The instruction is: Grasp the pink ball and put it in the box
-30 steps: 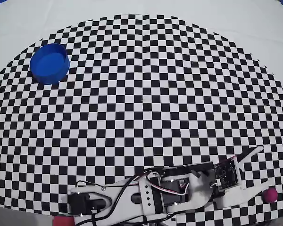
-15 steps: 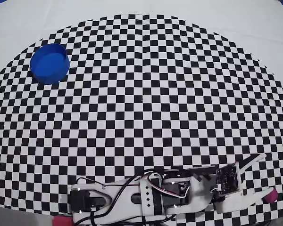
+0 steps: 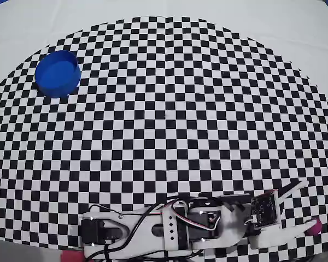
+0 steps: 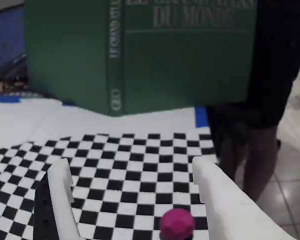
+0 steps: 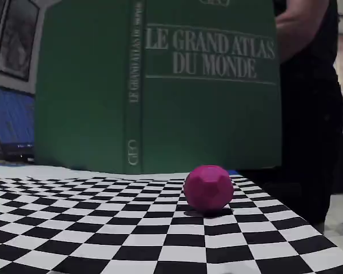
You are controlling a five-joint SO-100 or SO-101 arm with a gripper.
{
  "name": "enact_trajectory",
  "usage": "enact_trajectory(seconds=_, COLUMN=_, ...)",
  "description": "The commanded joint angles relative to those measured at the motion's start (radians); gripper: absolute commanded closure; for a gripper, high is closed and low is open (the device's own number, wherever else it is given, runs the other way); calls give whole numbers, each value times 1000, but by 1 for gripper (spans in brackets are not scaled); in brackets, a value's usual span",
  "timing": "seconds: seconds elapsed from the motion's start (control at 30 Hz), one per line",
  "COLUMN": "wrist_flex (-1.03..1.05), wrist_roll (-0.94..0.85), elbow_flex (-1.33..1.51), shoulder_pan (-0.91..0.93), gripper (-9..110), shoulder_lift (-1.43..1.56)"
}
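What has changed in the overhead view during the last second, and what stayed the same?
The pincer swung toward the bottom edge of the overhead view, onto the pink ball. Its open fingers now straddle the ball in the wrist view, and one finger partly covers it from above. Nothing has been gripped yet. The ball, the box at upper left and the checkered mat have not moved.

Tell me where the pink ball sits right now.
The pink ball lies on the checkered mat between the open gripper fingers in the wrist view; overhead, it peeks out at the mat's lower-right edge.
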Motion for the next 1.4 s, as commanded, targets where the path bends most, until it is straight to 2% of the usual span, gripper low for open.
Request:
enact_trajectory(seconds=0.0, wrist_flex=6, wrist_roll=-3, elbow_flex=8, shoulder_pan=32, gripper=74, shoulder_lift=5)
enact_trajectory(seconds=1.37, wrist_flex=20, wrist_roll=-3, elbow_flex=8, shoulder_pan=64, gripper=74, shoulder_lift=3)
